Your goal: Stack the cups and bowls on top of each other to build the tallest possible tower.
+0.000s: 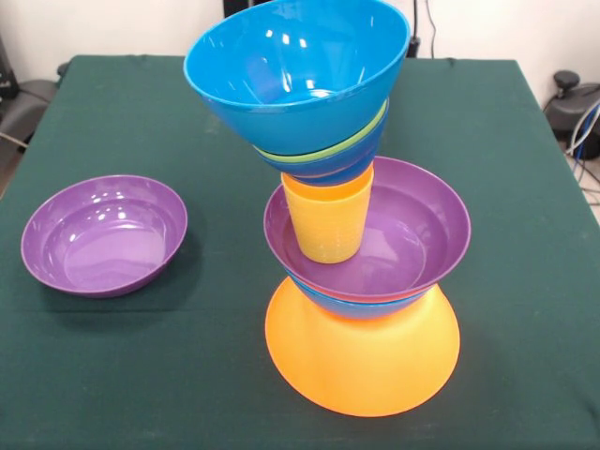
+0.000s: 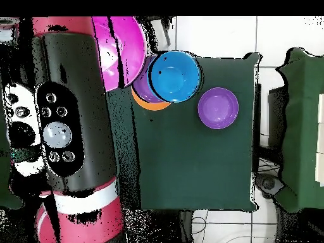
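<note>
The tower stands at the table's near middle. Its base is the upside-down yellow-orange bowl (image 1: 363,361). On it sit a blue bowl (image 1: 361,306), a purple bowl (image 1: 412,234) and the ribbed yellow cup (image 1: 328,225). On the cup rest a dark blue bowl (image 1: 333,169), a green bowl's rim (image 1: 361,139) and a tilted bright blue bowl (image 1: 295,66). The overhead view shows that top bowl (image 2: 175,76). A second purple bowl (image 1: 103,234) lies loose at the left. The pink bowl (image 2: 120,50) shows large beside the arm (image 2: 63,126). The gripper itself is hidden. The orange cup is out of view.
The green table (image 1: 112,375) ends just in front of the tower's base. The loose purple bowl also shows in the overhead view (image 2: 218,108). Black equipment and cables stand past the table's right far corner (image 1: 574,108).
</note>
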`<move>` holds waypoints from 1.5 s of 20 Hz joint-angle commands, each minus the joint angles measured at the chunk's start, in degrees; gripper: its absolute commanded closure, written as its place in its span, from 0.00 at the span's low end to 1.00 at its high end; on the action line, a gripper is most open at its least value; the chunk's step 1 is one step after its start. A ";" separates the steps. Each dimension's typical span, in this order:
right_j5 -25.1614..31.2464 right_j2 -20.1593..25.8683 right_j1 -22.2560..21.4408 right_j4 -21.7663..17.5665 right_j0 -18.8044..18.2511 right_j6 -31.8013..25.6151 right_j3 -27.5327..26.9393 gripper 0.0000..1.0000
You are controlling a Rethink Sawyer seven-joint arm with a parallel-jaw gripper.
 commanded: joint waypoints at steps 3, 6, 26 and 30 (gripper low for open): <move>0.16 -5.02 1.52 4.14 -2.08 -17.93 -0.43 1.00; 0.06 -6.29 1.71 5.77 -2.57 -18.54 -0.52 1.00; -4.21 -17.37 4.85 18.49 -5.68 -20.84 -1.70 1.00; -5.05 -20.05 5.37 21.38 -6.29 -21.53 -1.90 1.00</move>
